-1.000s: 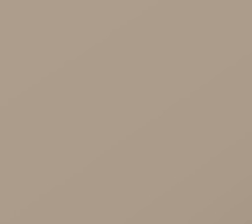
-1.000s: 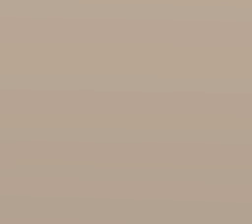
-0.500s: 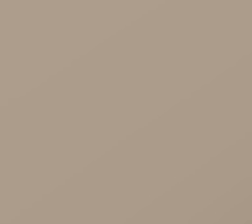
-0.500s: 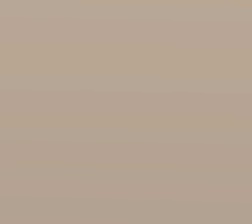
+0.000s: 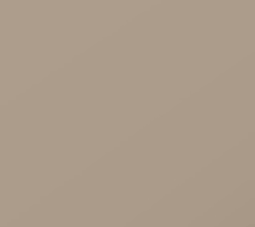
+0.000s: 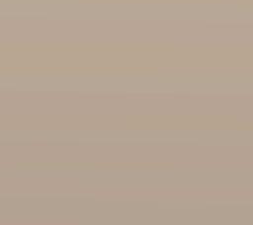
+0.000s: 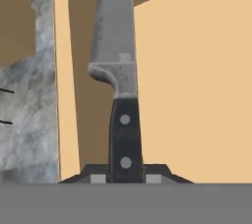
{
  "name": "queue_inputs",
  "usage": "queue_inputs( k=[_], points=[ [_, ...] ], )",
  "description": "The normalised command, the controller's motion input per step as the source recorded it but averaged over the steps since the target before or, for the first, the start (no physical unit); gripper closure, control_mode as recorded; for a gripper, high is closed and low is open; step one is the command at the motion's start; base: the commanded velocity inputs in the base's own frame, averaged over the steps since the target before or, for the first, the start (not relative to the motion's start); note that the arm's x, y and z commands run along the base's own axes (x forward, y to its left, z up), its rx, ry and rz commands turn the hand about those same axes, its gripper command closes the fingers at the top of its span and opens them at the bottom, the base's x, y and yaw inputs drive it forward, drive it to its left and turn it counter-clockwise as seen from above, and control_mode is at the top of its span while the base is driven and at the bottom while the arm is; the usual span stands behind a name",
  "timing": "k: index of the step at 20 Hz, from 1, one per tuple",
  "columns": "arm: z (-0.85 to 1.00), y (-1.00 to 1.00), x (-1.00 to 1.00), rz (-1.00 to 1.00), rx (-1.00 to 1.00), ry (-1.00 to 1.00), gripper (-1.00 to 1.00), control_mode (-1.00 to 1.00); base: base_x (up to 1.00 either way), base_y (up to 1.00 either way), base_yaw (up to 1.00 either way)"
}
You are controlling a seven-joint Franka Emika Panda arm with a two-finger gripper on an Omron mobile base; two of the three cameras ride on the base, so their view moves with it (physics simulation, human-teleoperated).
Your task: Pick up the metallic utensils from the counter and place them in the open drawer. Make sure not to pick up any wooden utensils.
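Grey steel and black handle fill the middle of the hand view: the knife (image 7: 120,78) stands along the gripper's line, its handle low in the picture and its blade reaching up and out of the top edge. The handle carries two small silver rivets, one above the other. The gripper (image 7: 126,178) is clenched on this knife, with one dark finger tip (image 7: 96,175) at the left of the handle's lower end and the other at its right, both touching it.

Behind the knife lies the open drawer (image 7: 197,80). Its light wood floor spreads over the right part of the view. A darker brown wall of the drawer runs down just to the left of the blade and handle, and a thin pale wood edge follows beside that wall. The knife is over the inside of the drawer; whether it touches the floor cannot be told.

At the left side of the hand view is the counter (image 7: 29,120), white marble with grey veins, next to the drawer's pale edge. A brown block covers its upper left corner.

The left base view and the right base view give a plain tan-grey surface (image 5: 127,99) without any detail.
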Motion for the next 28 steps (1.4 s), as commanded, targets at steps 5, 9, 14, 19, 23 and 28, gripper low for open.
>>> queue_inputs(
  k=[5,9,14,19,23,28],
  points=[
    [-0.22,0.09,0.32,0.0,-0.06,0.16,1.0,-1.0,0.0,0.0,0.0],
    [-0.43,0.18,0.28,0.0,0.0,0.0,1.0,-1.0,0.0,0.0,0.0],
    [-0.51,0.29,0.48,0.0,0.0,0.0,1.0,-1.0,0.0,0.0,0.0],
    [-0.41,0.35,0.29,0.0,0.0,0.0,1.0,-1.0,0.0,0.0,0.0],
    [-0.23,0.42,0.04,-0.01,0.0,0.0,1.0,-1.0,0.0,0.0,0.0],
    [0.11,0.68,0.0,0.0,0.0,-0.02,1.0,-1.0,0.0,0.0,0.0]
  ],
)
